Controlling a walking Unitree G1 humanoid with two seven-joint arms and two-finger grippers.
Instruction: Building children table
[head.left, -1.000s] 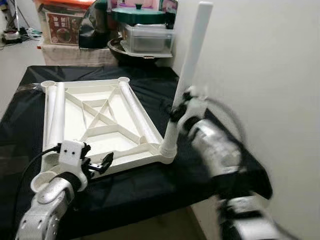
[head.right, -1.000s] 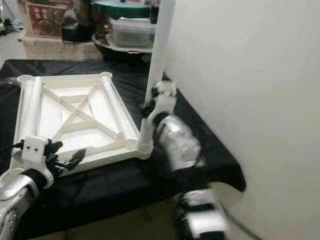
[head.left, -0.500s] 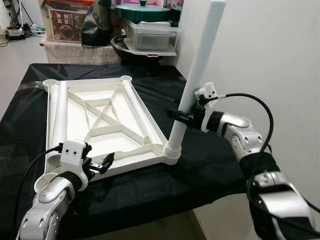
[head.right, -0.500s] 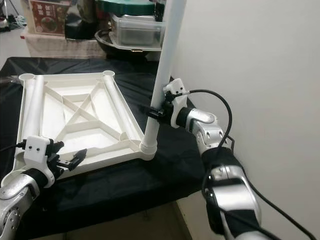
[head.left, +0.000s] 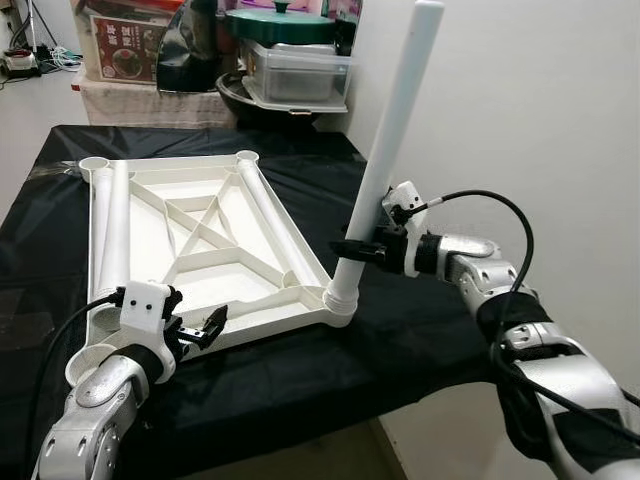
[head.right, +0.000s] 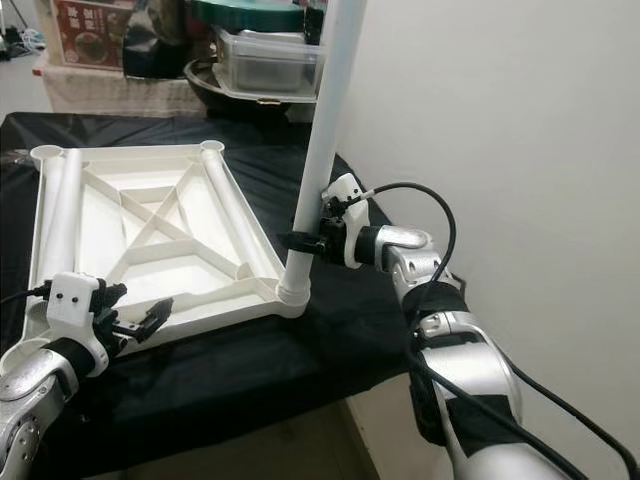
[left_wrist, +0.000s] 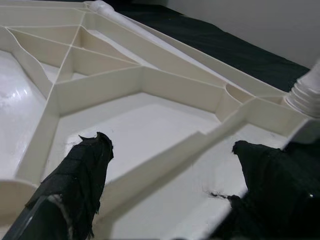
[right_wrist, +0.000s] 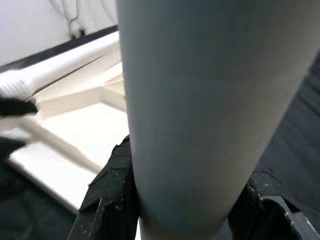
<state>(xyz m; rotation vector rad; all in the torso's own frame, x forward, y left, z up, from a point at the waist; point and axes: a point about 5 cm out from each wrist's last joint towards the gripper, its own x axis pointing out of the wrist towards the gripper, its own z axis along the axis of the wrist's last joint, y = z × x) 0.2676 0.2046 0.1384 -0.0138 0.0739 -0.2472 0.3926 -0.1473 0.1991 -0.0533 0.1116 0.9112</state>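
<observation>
Right hand (head.left: 362, 250) around leg (head.left: 388, 150) (upright)

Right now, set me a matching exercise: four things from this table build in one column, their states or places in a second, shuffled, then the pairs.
Things
1. table leg
2. right gripper
3. left gripper
4. table top

States or places
A. open, at the near edge of the white frame
B. lying upside down on the black cloth
C. standing tilted in the near right corner socket
D. shut around the white tube, low on it

Pairs: 1-C, 2-D, 3-A, 4-B
</observation>
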